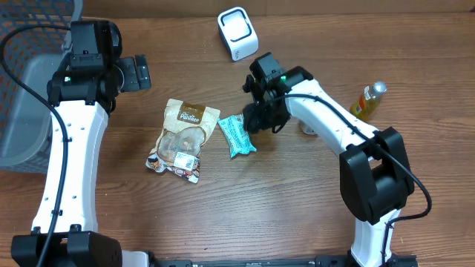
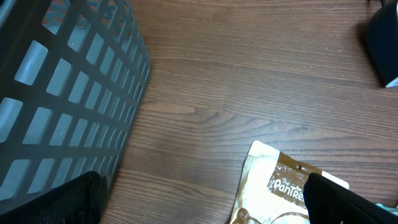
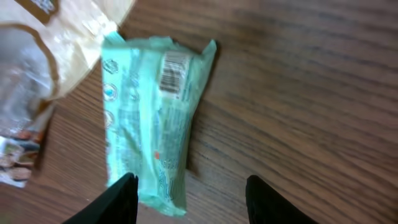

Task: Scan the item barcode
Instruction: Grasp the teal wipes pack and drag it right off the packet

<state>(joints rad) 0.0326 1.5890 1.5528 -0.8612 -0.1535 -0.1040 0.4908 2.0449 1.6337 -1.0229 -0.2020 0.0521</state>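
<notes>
The green pack (image 1: 236, 136) lay flat on the worktop (image 1: 297, 215), barcode (image 3: 174, 71) up. The right gripper (image 3: 189, 186) hung over it, fingers apart and holding nothing; the left gripper (image 1: 133, 73) was wide open. I think this was the grab step: it had to pinch the pack, then show it to the scanner (image 1: 237, 33).

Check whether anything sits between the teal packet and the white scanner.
Nothing visible: only bare table between the teal packet and the white scanner. The brown snack pouch lies left of the packet, off that line.
</notes>
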